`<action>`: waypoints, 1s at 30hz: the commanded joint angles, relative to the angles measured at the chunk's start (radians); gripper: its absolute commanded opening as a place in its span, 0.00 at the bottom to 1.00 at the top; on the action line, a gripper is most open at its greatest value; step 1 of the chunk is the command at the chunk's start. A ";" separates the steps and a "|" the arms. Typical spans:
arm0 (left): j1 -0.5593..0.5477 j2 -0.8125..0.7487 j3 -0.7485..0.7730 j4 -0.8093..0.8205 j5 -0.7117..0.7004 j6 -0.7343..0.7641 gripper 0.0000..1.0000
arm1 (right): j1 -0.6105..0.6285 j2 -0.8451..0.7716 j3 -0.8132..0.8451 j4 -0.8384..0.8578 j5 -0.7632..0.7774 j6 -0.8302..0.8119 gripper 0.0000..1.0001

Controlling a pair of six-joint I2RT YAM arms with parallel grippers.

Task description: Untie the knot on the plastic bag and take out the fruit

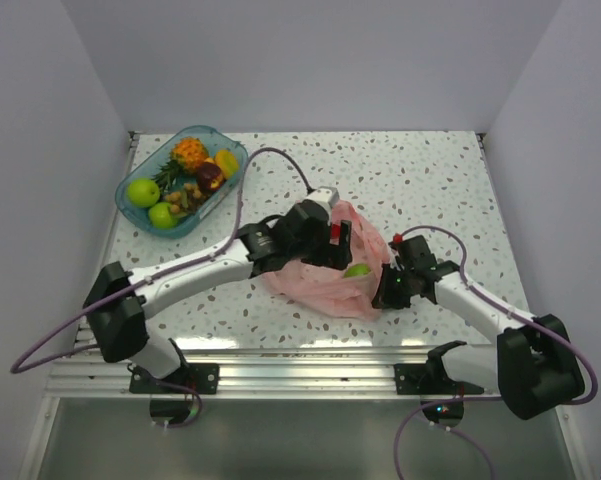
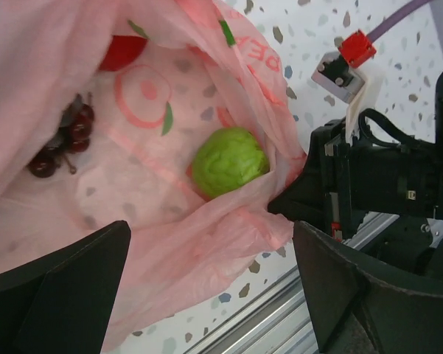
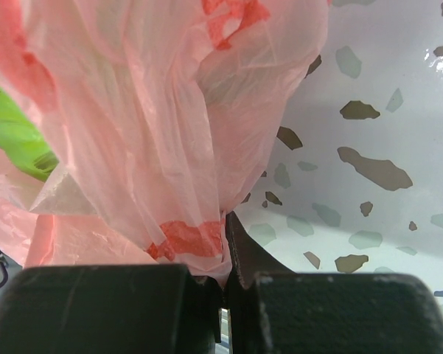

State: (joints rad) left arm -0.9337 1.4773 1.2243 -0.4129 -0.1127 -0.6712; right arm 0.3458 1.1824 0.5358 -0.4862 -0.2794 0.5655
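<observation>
The pale-pink plastic bag [image 1: 325, 280] lies at the table's middle front, its mouth spread open toward my left wrist camera. Inside it I see fruit: a lime-green apple [image 2: 228, 161], dark cherries [image 2: 63, 140] and a red piece [image 2: 121, 50] further in. My left gripper [image 2: 214, 287] hangs open over the bag's near edge, with nothing between its fingers [image 2: 59, 291]. My right gripper [image 3: 225, 254] is shut on a fold of the bag's rim [image 3: 199, 240] at the bag's right side, and the apple [image 3: 15, 133] shows through the plastic. The knot is not in view.
A clear blue tray [image 1: 132, 172] at the back left holds a small pineapple [image 1: 188, 153], two green apples and other fruit. The aluminium rail [image 1: 310, 370] runs along the near table edge, close under the bag. White walls enclose the speckled tabletop [image 1: 420, 180].
</observation>
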 commanded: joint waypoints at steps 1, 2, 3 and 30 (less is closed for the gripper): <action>-0.059 0.124 0.110 0.068 -0.047 -0.027 0.98 | -0.002 -0.023 -0.014 -0.006 -0.004 0.011 0.00; -0.066 0.149 0.119 0.075 -0.047 -0.036 0.97 | -0.002 -0.024 -0.016 -0.008 -0.003 0.011 0.00; -0.070 0.190 0.127 0.089 -0.054 -0.054 0.96 | -0.002 -0.032 -0.016 -0.008 -0.003 0.014 0.00; -0.129 0.552 0.191 0.115 -0.064 -0.085 0.93 | -0.002 0.014 -0.034 0.037 -0.029 0.010 0.00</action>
State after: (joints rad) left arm -1.0355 2.0033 1.4143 -0.3149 -0.2005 -0.7738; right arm 0.3458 1.1896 0.5076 -0.4702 -0.2832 0.5690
